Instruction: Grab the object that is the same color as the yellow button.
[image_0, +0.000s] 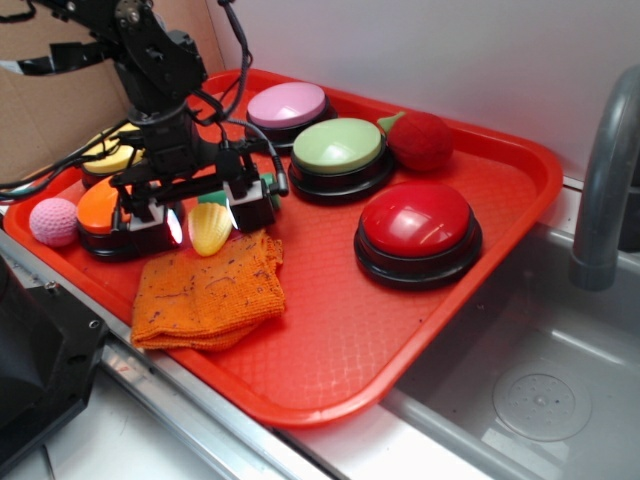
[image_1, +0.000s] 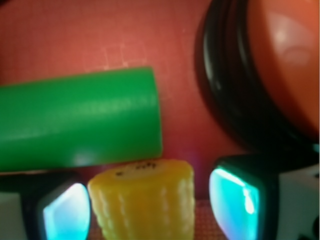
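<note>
Exterior view: a red tray (image_0: 330, 340) is seen resting on a pale surface (image_0: 380, 450) beside a grey sink basin (image_0: 540, 390), with a grey faucet (image_0: 605, 180) at the right edge and a white wall (image_0: 450, 50) behind. On the tray, the gripper (image_0: 209, 215) is lowered over the yellow corn toy (image_0: 208, 229), which lies between the jaws at the upper edge of an orange cloth (image_0: 208, 292). The jaws are held apart, one on each side of the toy; contact cannot be confirmed. In the wrist view the toy (image_1: 145, 205) is seen between the two fingers (image_1: 65, 212), just beside a green cylinder (image_1: 80, 120). The yellow button (image_0: 112, 158) is partly hidden behind the arm at the tray's left. An orange-topped button (image_0: 98, 208), a pink ball (image_0: 53, 221), a pink-topped button (image_0: 287, 105), a light-green-topped button (image_0: 338, 147), a red button (image_0: 416, 220) and a red strawberry toy (image_0: 420, 140) are also recorded on the tray.
</note>
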